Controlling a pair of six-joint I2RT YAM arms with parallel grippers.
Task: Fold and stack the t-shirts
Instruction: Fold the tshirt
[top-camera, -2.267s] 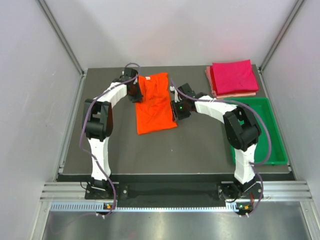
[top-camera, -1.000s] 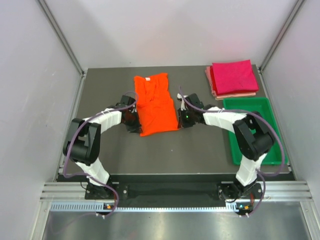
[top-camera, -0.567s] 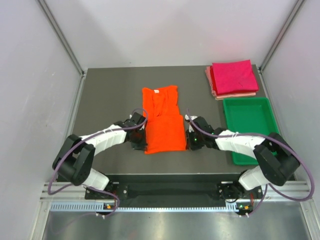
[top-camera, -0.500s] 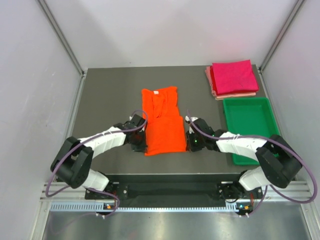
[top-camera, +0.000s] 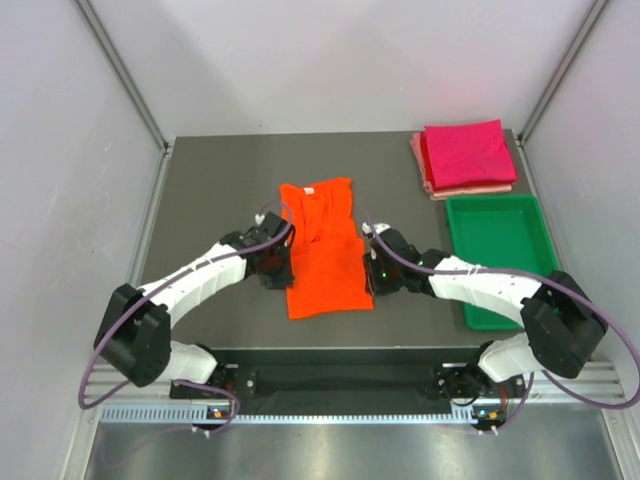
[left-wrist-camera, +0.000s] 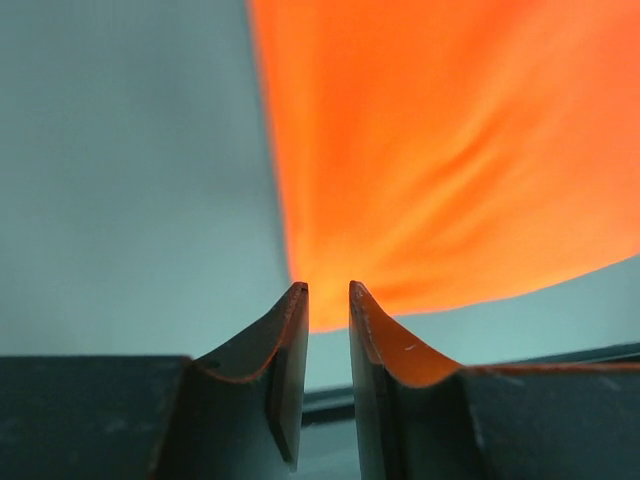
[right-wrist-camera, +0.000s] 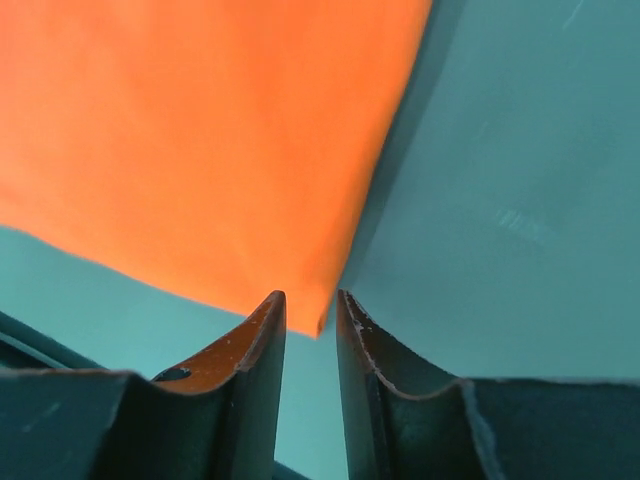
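Note:
The orange t-shirt (top-camera: 325, 255) lies flat mid-table, folded into a long strip with its collar at the far end. My left gripper (top-camera: 281, 268) sits at its left edge near the hem. In the left wrist view the gripper (left-wrist-camera: 328, 288) is narrowly open, with the orange cloth (left-wrist-camera: 450, 150) just past its tips and nothing between them. My right gripper (top-camera: 371, 275) is at the right edge. It (right-wrist-camera: 311, 295) is also narrowly open, and the shirt's corner (right-wrist-camera: 200, 130) lies free beyond the gap. A folded magenta t-shirt (top-camera: 466, 152) rests on a pale pink one (top-camera: 480, 188) at the far right.
A green plastic tray (top-camera: 505, 260) stands at the right, just in front of the folded stack. Grey walls close in the table on the left, right and back. Dark tabletop surrounds the orange shirt.
Both grippers pulled the orange shirt toward the near edge, then ended up slightly open and let it go. The shirt now lies flat.

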